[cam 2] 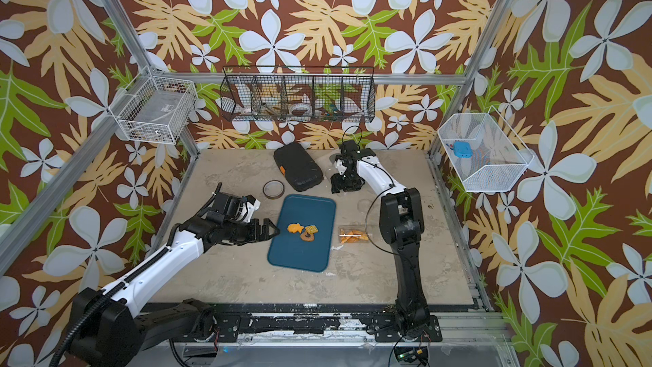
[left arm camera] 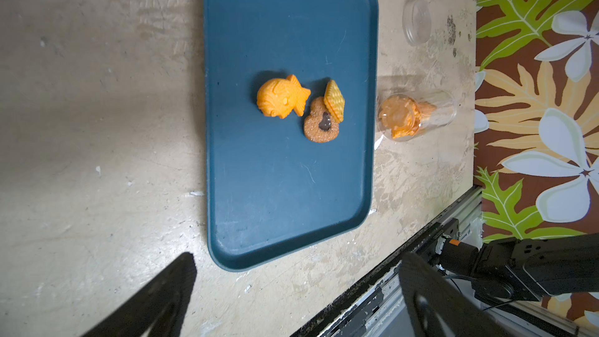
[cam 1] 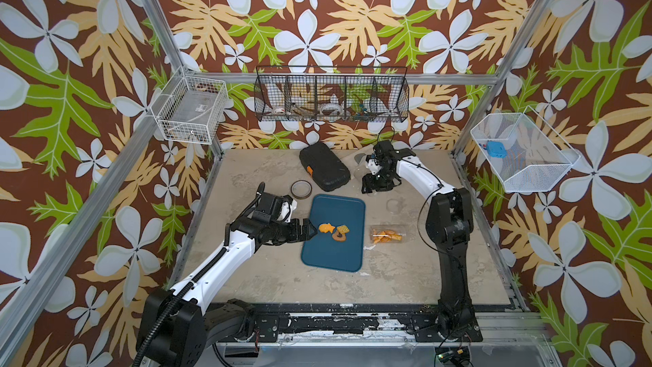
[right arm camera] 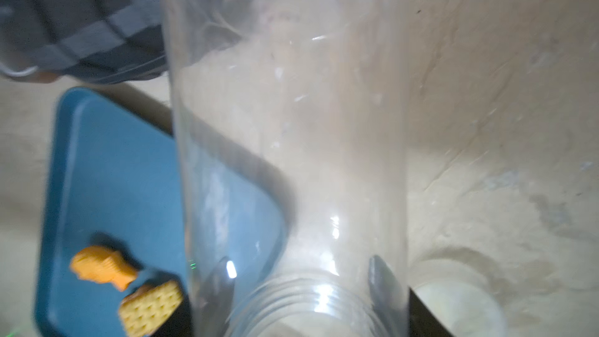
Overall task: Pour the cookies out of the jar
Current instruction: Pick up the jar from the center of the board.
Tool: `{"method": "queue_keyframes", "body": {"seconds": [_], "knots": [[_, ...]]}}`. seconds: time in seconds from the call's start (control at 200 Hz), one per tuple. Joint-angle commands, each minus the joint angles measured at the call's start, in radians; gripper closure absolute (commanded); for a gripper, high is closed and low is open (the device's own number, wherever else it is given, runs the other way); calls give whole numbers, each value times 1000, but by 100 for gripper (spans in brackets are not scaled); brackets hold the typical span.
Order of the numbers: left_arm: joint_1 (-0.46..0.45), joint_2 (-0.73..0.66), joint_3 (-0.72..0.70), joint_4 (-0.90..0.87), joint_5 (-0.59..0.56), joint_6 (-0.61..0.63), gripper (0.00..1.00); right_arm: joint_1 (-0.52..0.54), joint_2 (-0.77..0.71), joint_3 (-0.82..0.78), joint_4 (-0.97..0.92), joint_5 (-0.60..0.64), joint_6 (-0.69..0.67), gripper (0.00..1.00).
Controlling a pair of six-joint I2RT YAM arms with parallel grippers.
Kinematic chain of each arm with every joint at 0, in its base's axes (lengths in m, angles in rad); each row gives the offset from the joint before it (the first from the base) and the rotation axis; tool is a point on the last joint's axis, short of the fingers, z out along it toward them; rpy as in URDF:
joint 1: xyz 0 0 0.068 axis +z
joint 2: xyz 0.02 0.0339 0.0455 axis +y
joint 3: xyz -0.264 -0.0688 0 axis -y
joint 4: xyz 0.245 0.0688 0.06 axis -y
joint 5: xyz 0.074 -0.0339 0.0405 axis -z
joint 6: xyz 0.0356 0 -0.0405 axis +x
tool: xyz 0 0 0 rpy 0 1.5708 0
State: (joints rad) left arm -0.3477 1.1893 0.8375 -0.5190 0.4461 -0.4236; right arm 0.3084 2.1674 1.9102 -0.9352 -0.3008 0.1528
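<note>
Blue tray [cam 1: 331,255] lies in the middle of the desk [cam 1: 388,277]. The left tool [cam 1: 312,230] hovers at its left edge, jaws wide and nothing between them. Three cookies [cam 1: 335,231] sit bunched on the tray: a fish, a waffle square and a brown round one, with the square leaning on the round one. The rest are inside the jar [cam 1: 387,235], which lies on its side on the desk just right of the tray. It is clear of the rim, and its crowded end points toward the tray.

That jar is round and free to roll. A nudge from either arm would likely turn it and spill cookies onto the bare desk instead of the tray. The open left tool, so close to the tray's edge, could also shove the tray and scatter what is on it.

Farther back, a clear lid [cam 1: 395,205] lies flat to the right of the tray. A brown-rimmed ring [cam 1: 301,188] sits beyond the tray's far left corner.

Farthest, beside a black case [cam 1: 324,167], the right tool [right arm camera: 301,269] has its jaws either side of an empty jar [right arm camera: 291,124]. The blurred wrist view does not show whether they press on it.

The main worry is that this jar holds nothing, so tipping it pours nothing while the cookies remain in the other one. Its slick clear wall could also slip out of a half-made grip. A dropped jar could land on the lid or the tray and knock the cookies about.
</note>
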Motion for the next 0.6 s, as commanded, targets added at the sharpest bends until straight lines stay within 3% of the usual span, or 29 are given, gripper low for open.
{"method": "queue_keyframes", "body": {"seconds": [0.0, 0.165, 0.265, 0.375, 0.45, 0.54, 0.595], "knots": [[0, 3, 38, 8, -38, 58, 0, 2, -101, -122, 36, -249, 62, 39], [0, 9, 93, -12, -99, 126, 0, 26, -282, -337, 92, -475, 138, 42], [-17, -9, 104, -14, -162, 247, 0, 54, -381, -478, 176, -614, 222, 41], [-138, -50, 93, -5, -317, 489, 0, 77, -449, -566, 220, -665, 278, 42], [-219, -120, 11, 87, -387, 697, 0, 89, -476, -595, 213, -661, 291, 42], [-244, -297, -162, 308, -353, 938, 0, 115, -488, -597, 168, -653, 269, 42], [-244, -427, -299, 467, -302, 1147, 0, 135, -491, -594, 143, -639, 254, 42]]}}
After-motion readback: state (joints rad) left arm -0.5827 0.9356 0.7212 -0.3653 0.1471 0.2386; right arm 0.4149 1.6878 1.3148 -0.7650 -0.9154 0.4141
